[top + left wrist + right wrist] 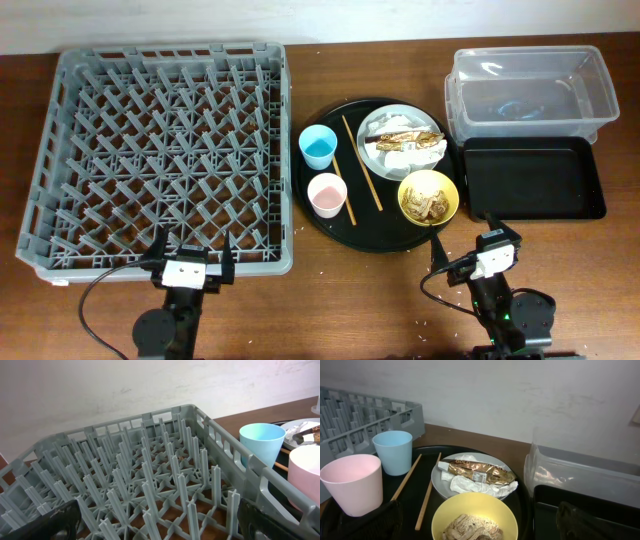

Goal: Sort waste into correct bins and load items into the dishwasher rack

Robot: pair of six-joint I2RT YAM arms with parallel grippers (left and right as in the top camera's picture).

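Black fingers of the left gripper [195, 250] stand apart and hold nothing, poised at the near edge of the grey dishwasher rack [290, 150], whose pegs carry no dishes. The right gripper [463, 238] is likewise spread and unladen, just short of the round black serving tray [330, 225] and aimed at the yellow bowl [403, 200].

Nothing appears to be sorted or loaded as yet. The bowl, at the tray's near rim, holds beige-brown food scraps [428, 203]. Behind it, the pale grey plate [365, 150] bears crumpled white napkins [392, 152] and a brown-gold wrapped stick [477, 472] lying across them. Two wooden chopsticks [362, 163] lie flat on the tray beside the plate, with the blue cup [318, 147] and the pink cup [327, 194] upright on the side nearest the rack. To the robot's right, the clear plastic tub [600, 90] and the shallow black tray [535, 180] sit touching one another, with no waste seen in either. Stray rice grains [440, 322] dot the table near the right arm.

By this view the whole job remains: waste to the two bins, then plate, bowl, cups and chopsticks across to the rack. The right arm looks better placed to start.
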